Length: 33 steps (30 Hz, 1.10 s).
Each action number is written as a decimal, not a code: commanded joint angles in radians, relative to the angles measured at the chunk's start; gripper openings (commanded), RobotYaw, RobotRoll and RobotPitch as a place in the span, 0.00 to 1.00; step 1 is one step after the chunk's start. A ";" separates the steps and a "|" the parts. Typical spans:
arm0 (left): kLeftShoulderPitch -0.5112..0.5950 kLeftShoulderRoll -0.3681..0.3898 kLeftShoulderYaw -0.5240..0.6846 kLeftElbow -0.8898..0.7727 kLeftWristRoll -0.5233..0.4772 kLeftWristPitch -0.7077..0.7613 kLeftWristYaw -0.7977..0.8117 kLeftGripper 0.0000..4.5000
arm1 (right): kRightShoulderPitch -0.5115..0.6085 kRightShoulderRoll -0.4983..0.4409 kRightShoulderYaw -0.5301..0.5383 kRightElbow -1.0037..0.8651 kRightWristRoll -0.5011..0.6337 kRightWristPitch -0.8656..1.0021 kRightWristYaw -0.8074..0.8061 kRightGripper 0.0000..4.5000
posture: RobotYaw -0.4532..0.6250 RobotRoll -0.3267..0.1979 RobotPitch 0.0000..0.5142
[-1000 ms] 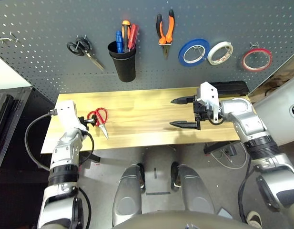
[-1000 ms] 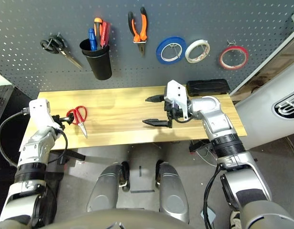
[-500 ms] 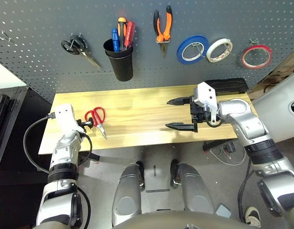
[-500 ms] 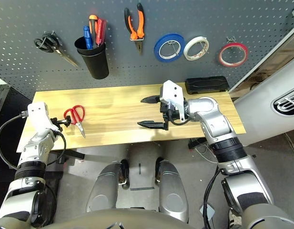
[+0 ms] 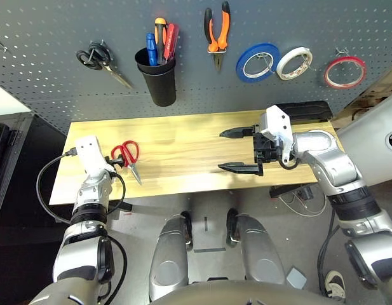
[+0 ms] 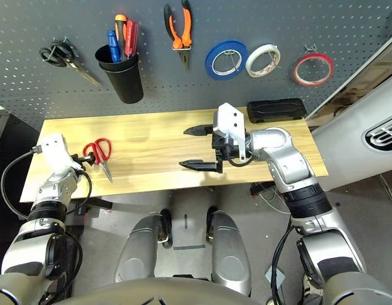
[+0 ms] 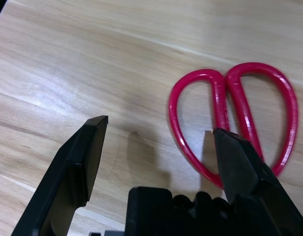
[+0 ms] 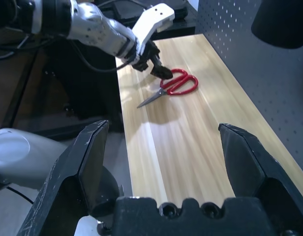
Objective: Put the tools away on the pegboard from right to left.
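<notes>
The small red-handled scissors (image 5: 128, 157) lie flat on the left part of the wooden bench (image 5: 183, 149), handles toward the pegboard (image 5: 56, 70) and blades pointing at the bench's near edge. The left pincer (image 7: 158, 147) stands wide, empty, right at the scissors' handle loops; in the left wrist view one finger (image 7: 242, 162) overlaps the nearer red loop while the other sits on bare wood beside it. Whether that finger touches the handle cannot be told.

The right pincer (image 5: 239, 150) hangs over the middle of the bench, fingers spread wide and pointing toward the left arm, holding nothing.

On the pegboard, from right to left, hang the thin red tape ring (image 5: 342, 71), a white tape roll (image 5: 293, 62), a blue tape roll (image 5: 257, 61) and the orange-and-black-handled pliers (image 5: 217, 33). The slim red-handled screwdriver (image 5: 171, 39) stands in the black cup (image 5: 157, 79), with black-handled scissors (image 5: 99, 59) on a hook further left
</notes>
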 commanded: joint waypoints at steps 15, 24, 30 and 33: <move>-0.006 -0.016 0.019 0.102 -0.024 -0.074 0.014 0.09 | 0.006 -0.040 -0.010 -0.019 0.041 0.025 -0.006 1.00 | 0.32 0.62 0.50; 0.044 -0.065 0.027 -0.128 -0.063 -0.022 0.010 0.01 | -0.019 -0.062 -0.020 0.067 0.042 -0.039 0.051 1.00 | 0.36 0.62 0.41; 0.158 -0.107 0.014 -0.468 -0.084 0.111 0.011 0.01 | -0.062 -0.074 -0.051 0.132 0.062 -0.075 0.085 1.00 | 0.38 0.62 0.34; 0.210 -0.117 0.024 -0.625 -0.094 0.178 0.023 0.01 | -0.083 -0.081 -0.079 0.176 0.072 -0.112 0.113 1.00 | 0.39 0.62 0.33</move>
